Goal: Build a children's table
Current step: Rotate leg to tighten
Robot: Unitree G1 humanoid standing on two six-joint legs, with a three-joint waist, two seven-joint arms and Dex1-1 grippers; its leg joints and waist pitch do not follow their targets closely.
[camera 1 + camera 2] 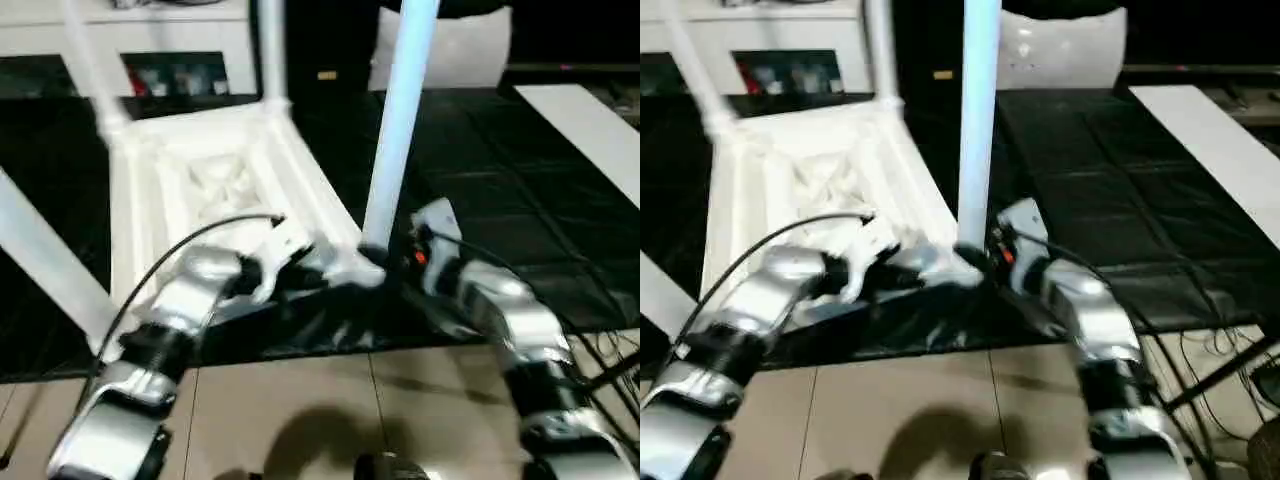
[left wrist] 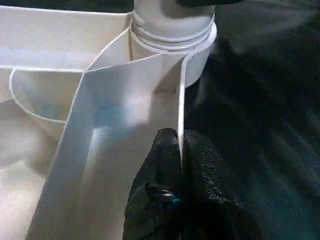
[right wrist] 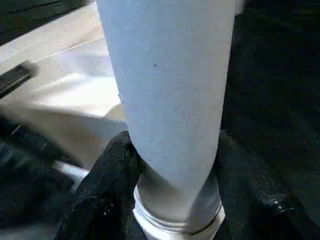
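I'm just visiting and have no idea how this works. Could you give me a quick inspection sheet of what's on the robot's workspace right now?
Surface: black mat over a tiled floor.
Job's things: white table top lying underside up; a leg stands in its near corner socket, and three more legs stand at the other corners.
Clutter: a long white board at the right side.
Grippers: left gripper pinched shut on the table top's thin rim beside the socket; right gripper closed around the leg just above its collar.
Cables: a black cable loops over the left forearm; more run along the right forearm.
Surroundings: white shelf unit behind.
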